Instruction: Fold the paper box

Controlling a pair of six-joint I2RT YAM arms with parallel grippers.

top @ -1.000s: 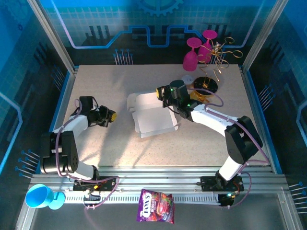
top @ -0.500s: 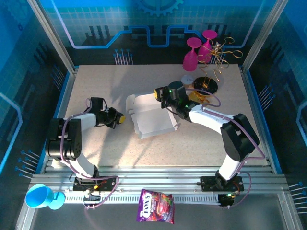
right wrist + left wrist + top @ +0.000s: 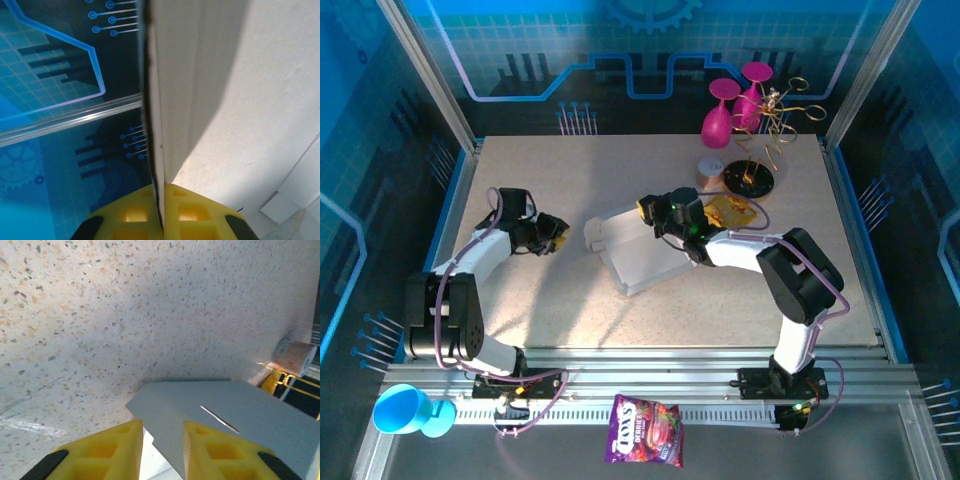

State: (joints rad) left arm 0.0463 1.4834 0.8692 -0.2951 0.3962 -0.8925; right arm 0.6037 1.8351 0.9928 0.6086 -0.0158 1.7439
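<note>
one paper box now turned, right end effector clenched on its edge, left end effector parted

centre: white cardboard paper box on speckled stone-look table | 9 o'clock, apart: left gripper | 12 o'clock edge: right gripper | 2 o'clock: yellow foil snack packet | 6 o'clock, off-table: purple candy bag

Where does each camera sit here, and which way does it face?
Top external: above and behind, looking down on the table; left arm and right arm show.
Left wrist: low, facing across the table toward the paper box; left gripper at bottom.
Right wrist: looking along a box panel to the blue wall; right gripper pinches its edge.
Shared: the paper box.
</note>
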